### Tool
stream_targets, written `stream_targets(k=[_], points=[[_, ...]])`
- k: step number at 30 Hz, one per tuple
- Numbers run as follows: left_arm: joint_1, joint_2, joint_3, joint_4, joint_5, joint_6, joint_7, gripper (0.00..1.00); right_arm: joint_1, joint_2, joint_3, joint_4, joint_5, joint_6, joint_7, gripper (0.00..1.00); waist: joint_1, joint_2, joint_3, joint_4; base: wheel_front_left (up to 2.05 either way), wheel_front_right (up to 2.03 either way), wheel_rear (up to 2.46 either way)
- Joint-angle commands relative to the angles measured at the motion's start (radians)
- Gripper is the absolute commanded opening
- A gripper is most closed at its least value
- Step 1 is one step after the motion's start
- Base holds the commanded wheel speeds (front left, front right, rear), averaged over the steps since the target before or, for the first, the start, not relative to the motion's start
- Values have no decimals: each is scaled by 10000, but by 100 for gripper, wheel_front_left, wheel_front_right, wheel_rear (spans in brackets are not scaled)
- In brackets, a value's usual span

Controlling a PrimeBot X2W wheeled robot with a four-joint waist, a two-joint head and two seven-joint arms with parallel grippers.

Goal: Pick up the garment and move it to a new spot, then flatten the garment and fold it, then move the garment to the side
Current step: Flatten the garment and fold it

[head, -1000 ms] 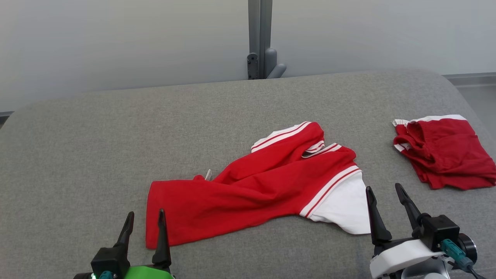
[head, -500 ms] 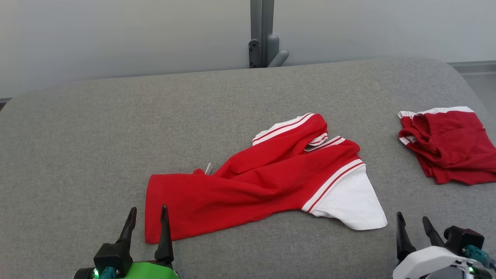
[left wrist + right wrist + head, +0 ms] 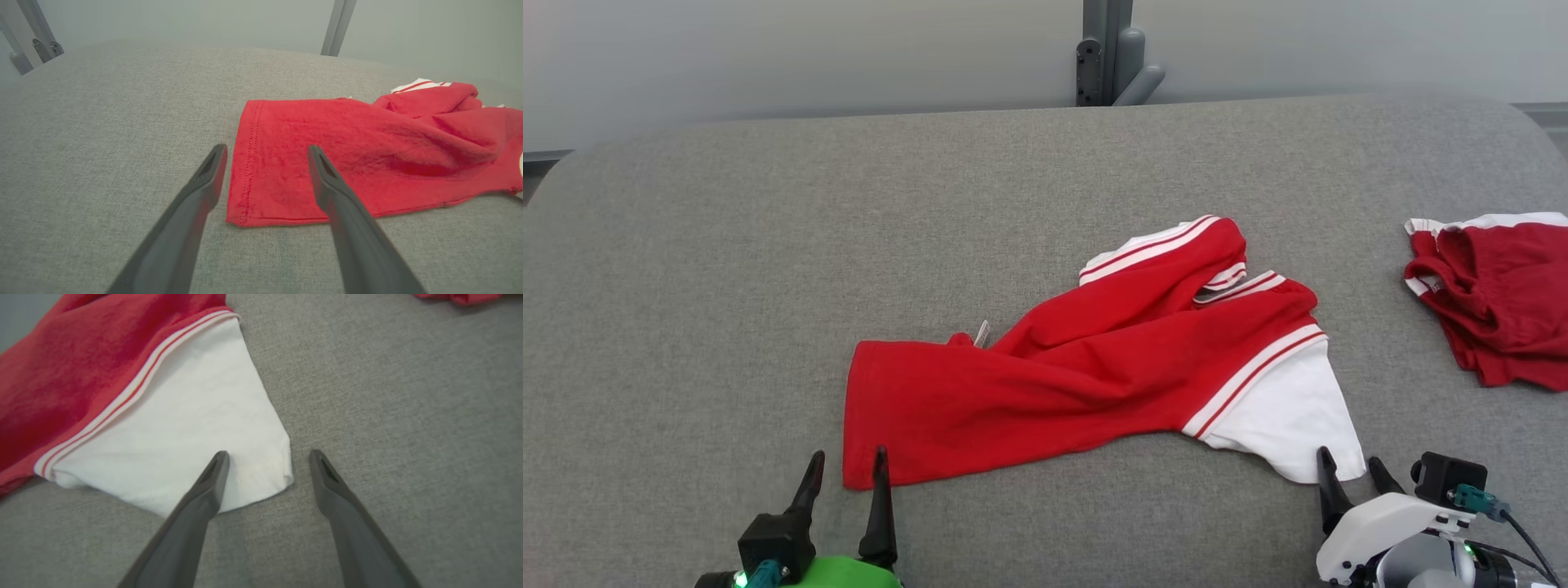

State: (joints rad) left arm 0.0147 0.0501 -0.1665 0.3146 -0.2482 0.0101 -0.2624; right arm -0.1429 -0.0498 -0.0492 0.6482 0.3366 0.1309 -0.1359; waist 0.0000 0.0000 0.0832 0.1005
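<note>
left gripper sits low at the near edge with both fingers spread wide, gripping nothing. in the left wrist view the bottom corner of the garment lies right between the two fingers, and one finger overlaps the red cloth in that view. can't tell if it's actually touching the fabric or just above it.

right gripper is the same deal: fingers wide apart, not clamped on anything. its wrist view has them straddling the pointed corner of the white sleeve, one finger over the white cloth and the other over bare grey. again no idea if there's contact.

the garment itself is a red shirt lying roughly mid-surface, a bit toward the robot's side, stretched diagonally from near left to far right. it's twisted and rumpled, with long creases running along the body. the hem end is squarish and fairly flat with a double row of stitching. the sleeve end is white, joined to the red by a red-and-white striped band, and there's similar striped trim bunched up at the collar. a small white tag pokes out along the far edge.

all of it rests on a grey padded surface. a second red garment with white trim sits crumpled well off to the right, and a grey post stands behind the far edge.
</note>
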Motion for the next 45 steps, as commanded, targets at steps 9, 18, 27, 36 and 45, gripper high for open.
stream_targets(k=[9,18,27,36,45], points=[[-111,61,-4,1244,-544,-446,513,100,-344,-3,132,916,245,-4,-386,0,0,0,-116,80,0,0,0],[-848,20,351,2504,-2206,-725,863,100,-453,-15,405,1009,334,-6,-704,0,0,0,-140,-293,0,0,0],[-1457,15,101,3433,-2721,-570,1004,96,-539,-24,567,914,420,-9,-762,0,0,0,-11,-509,0,0,0],[-1802,16,-87,4004,-3186,-606,676,0,-581,-27,619,737,495,-11,-869,0,0,0,27,-643,0,0,0],[-1863,16,-134,3347,-4015,-835,141,0,-429,-24,664,-1,1257,-9,-958,0,0,0,-141,-647,0,0,0]])
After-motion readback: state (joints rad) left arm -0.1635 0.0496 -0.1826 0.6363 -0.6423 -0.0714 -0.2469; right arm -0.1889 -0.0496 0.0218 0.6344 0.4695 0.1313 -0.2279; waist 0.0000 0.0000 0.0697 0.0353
